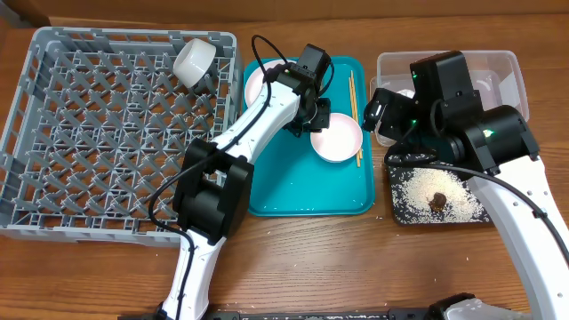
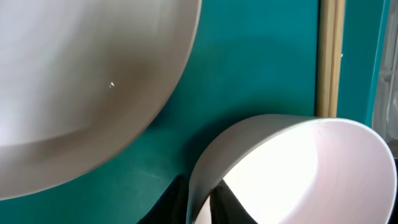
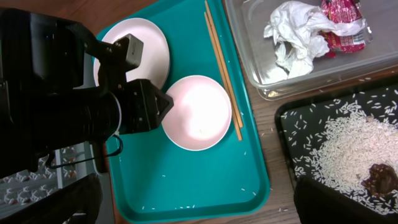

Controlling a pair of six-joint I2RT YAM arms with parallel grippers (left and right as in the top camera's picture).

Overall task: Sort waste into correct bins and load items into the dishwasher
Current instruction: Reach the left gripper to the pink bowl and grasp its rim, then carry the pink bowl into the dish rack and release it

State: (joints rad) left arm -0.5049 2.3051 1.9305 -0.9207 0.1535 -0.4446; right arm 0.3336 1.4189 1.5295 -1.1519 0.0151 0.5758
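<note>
Left tool (image 3: 165, 107) clenched on rim of white bowl (image 3: 200, 115), on teal tray (image 3: 186, 183), chopsticks (image 3: 222, 74) just beside

Left: dish rack (image 1: 89, 133), cup (image 1: 194, 62) in its far right corner.
Centre: serving tray (image 1: 302, 191) just beside the rack, holding plate (image 3: 149, 43) at back left, bowl (image 3: 199, 112) before it to the right, chopsticks (image 3: 221, 74) along the bowl's right.
Right, back: tub (image 1: 396, 64) containing paper (image 3: 295, 34) and wrapper (image 3: 345, 28).
Before it: shallow tray (image 1: 394, 191) bearing grains (image 3: 342, 146) and lump (image 3: 380, 177).

Wooden table (image 1: 293, 258): rack (image 1: 89, 133), teal tray (image 1: 302, 187), tub (image 1: 396, 60), black tray (image 1: 393, 194)
</note>
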